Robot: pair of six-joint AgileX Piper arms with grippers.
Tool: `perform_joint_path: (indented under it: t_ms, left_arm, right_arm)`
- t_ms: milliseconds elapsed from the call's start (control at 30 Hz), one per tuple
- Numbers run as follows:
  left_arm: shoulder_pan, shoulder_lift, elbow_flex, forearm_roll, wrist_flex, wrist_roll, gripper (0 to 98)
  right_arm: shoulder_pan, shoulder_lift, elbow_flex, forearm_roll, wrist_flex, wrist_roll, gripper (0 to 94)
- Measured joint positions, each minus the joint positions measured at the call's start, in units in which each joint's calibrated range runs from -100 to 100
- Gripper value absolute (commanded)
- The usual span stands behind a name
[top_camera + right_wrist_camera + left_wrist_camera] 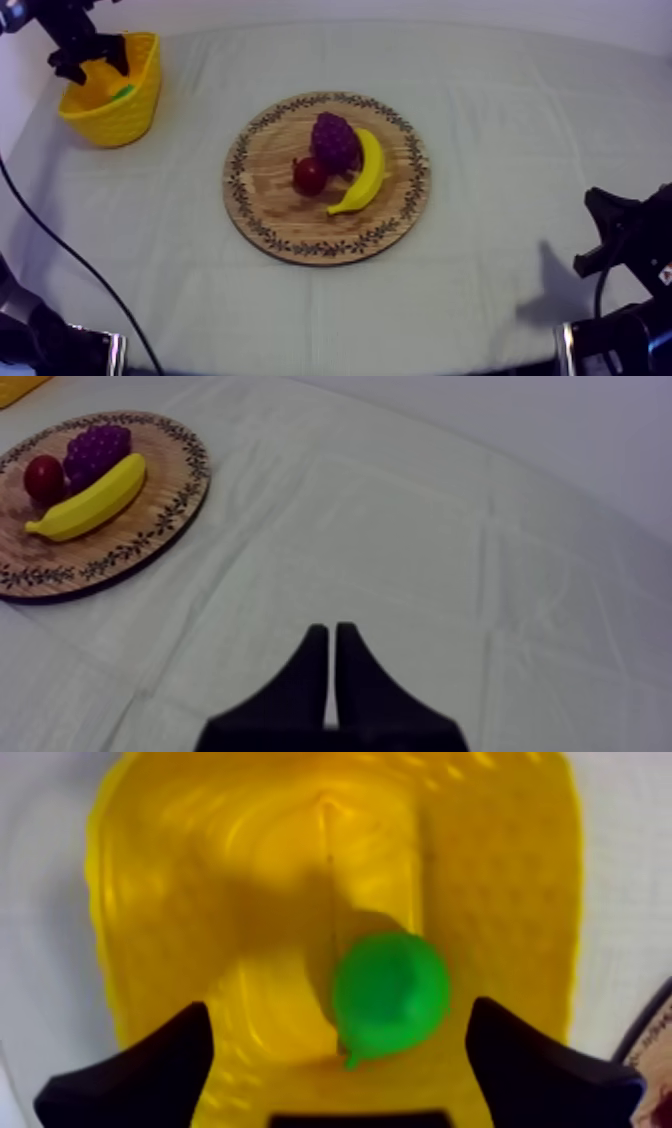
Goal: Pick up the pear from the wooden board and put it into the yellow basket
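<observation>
A: Pear (122, 93) in yellow basket (125, 118), upper left of top view, left gripper (95, 68) poised above; wooden board (270, 205) sits centre frame.
B: Left wrist view?
A: Its fingers (140, 1072) spread wide, holding nothing; pear lies loose on basket floor. Likely light, hard, slick: grasp across its belly.
B: Right wrist?
A: Empty: right gripper (333, 638) pressed closed over cloth, board beyond.
</observation>
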Motion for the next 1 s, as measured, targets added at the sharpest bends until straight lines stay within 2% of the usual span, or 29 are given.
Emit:
perform_joint_path:
  t_ms: [633, 1000]
  left_arm:
    - [1.1, -20.9, 8.4, 0.07, 4.2, 0.0, 92.4]
    - [1.1, -29.9, 17.3, -0.18, -1.2, -0.3, 76.4]
  right_arm:
    - [0.0, 0.0, 0.0, 0.0, 0.0, 0.0, 0.4]
    - [0.0, 0.0, 0.0, 0.0, 0.0, 0.0, 0.4]
